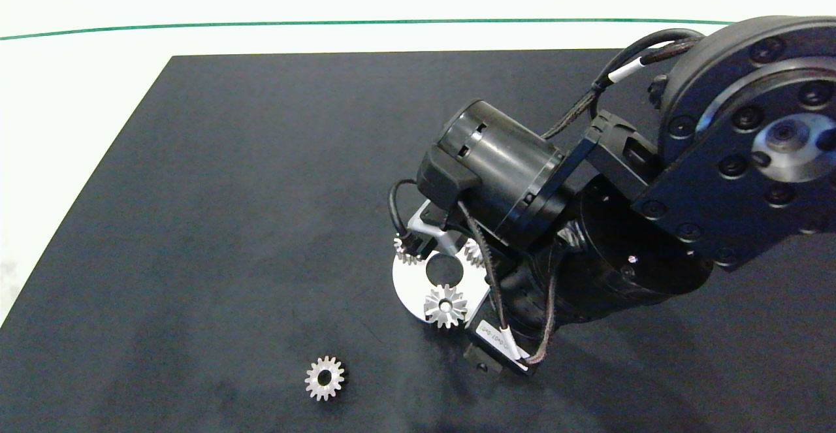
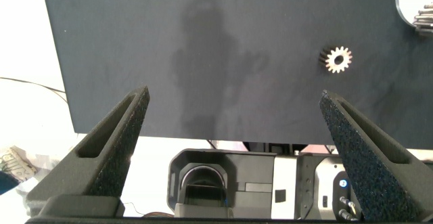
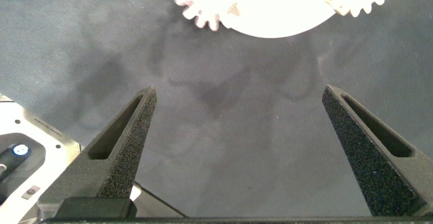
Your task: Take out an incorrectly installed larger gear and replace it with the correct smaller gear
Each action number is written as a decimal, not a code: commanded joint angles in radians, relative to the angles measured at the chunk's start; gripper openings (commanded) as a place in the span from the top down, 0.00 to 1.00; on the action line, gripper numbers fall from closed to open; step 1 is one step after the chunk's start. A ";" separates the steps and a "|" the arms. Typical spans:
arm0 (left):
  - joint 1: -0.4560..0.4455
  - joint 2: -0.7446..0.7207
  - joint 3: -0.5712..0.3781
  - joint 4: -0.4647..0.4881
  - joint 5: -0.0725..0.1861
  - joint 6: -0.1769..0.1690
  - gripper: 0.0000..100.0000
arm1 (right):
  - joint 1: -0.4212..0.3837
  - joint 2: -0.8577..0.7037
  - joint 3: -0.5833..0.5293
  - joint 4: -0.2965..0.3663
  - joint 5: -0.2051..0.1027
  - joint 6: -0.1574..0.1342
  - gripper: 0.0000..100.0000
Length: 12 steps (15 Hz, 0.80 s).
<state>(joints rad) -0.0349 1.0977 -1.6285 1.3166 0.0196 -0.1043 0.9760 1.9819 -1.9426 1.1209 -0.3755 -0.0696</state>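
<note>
Low in the head view, left of centre, a dull silver spur gear with short blunt teeth and a round centre hole, the smaller gear [image 1: 324, 378], lies flat and alone on the black table mat [image 1: 196, 224]. The left wrist view shows it too [image 2: 336, 59], well beyond the left gripper [image 2: 233, 126], whose grey fingers stand wide apart and hold nothing; that arm does not enter the head view.

Toward the middle of the head view sits a round bright metal plate [image 1: 408, 283] with a central hole. On its lower rim is the larger gear [image 1: 445, 305], a bright silver star-like gear with long pointed teeth. Two small blunt-toothed gears [image 1: 405, 251] show at its upper edge, partly hidden.

From the right edge the dark right arm reaches over the plate. The right gripper [image 3: 238, 126] is spread wide and empty, with the plate [image 3: 270, 11] just ahead of its fingers.

The removal step appears to be in hand, with nothing gripped yet. The next move would call for centring the fingers around the pointed gear, closing, and lifting straight up without disturbing its neighbours.
</note>
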 commanded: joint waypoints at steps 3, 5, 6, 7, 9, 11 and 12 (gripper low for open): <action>0.001 -0.002 -0.007 0.009 0.000 -0.002 0.00 | 0.003 0.057 0.002 -0.047 0.003 -0.024 0.00; 0.001 -0.002 -0.007 0.009 0.000 -0.002 0.00 | -0.003 0.078 0.004 -0.075 0.004 -0.027 0.00; 0.001 -0.002 -0.007 0.009 0.000 -0.002 0.00 | -0.005 0.086 0.004 -0.090 0.004 -0.030 0.00; 0.001 -0.002 -0.007 0.009 0.000 -0.002 0.00 | -0.006 0.092 0.007 -0.105 0.006 -0.036 0.00; 0.003 -0.004 -0.007 0.009 0.000 0.000 0.00 | -0.011 0.109 0.007 -0.131 0.021 -0.050 0.00; 0.004 -0.004 -0.005 0.009 0.000 -0.002 0.00 | -0.011 0.127 0.008 -0.165 0.032 -0.059 0.00; 0.004 -0.004 -0.005 0.009 0.000 0.000 0.00 | -0.011 0.129 0.008 -0.168 0.037 -0.073 0.00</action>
<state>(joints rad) -0.0311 1.0943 -1.6340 1.3177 0.0196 -0.1038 0.9645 2.1002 -1.9349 0.9472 -0.3391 -0.1428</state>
